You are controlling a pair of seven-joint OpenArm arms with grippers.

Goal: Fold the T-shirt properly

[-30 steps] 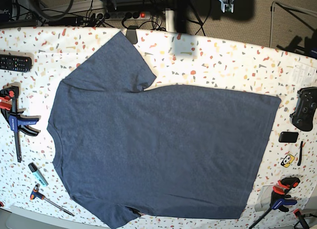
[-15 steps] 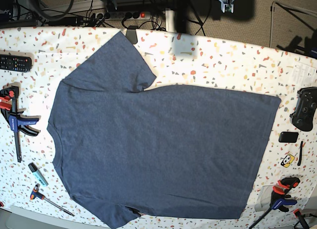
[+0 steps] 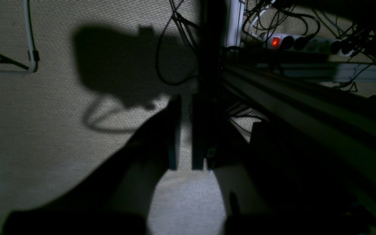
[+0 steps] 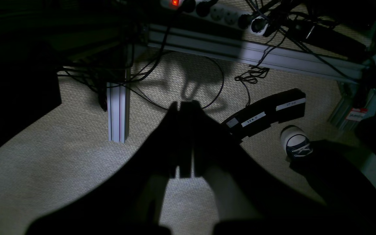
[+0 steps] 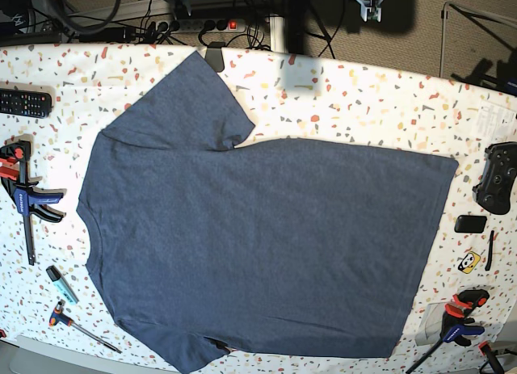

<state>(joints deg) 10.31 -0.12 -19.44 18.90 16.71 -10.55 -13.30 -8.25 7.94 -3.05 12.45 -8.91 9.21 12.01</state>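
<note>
A heathered navy-blue short-sleeved T-shirt [image 5: 258, 237] lay spread flat, plain side up, across the middle of the speckled terrazzo table [image 5: 363, 99].

Its lower sleeve was cut off at the table's near edge. Only the arms' gripper tips showed at the top edge of the base view; the wrist cameras faced dim carpet. The left gripper [image 3: 184, 130] kept a narrow empty gap between its jaws, while the right gripper [image 4: 184, 140] was pressed together on nothing.

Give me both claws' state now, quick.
Left claw: slightly open, holding nothing, over the floor.
Right claw: shut, empty, over the floor.
</note>
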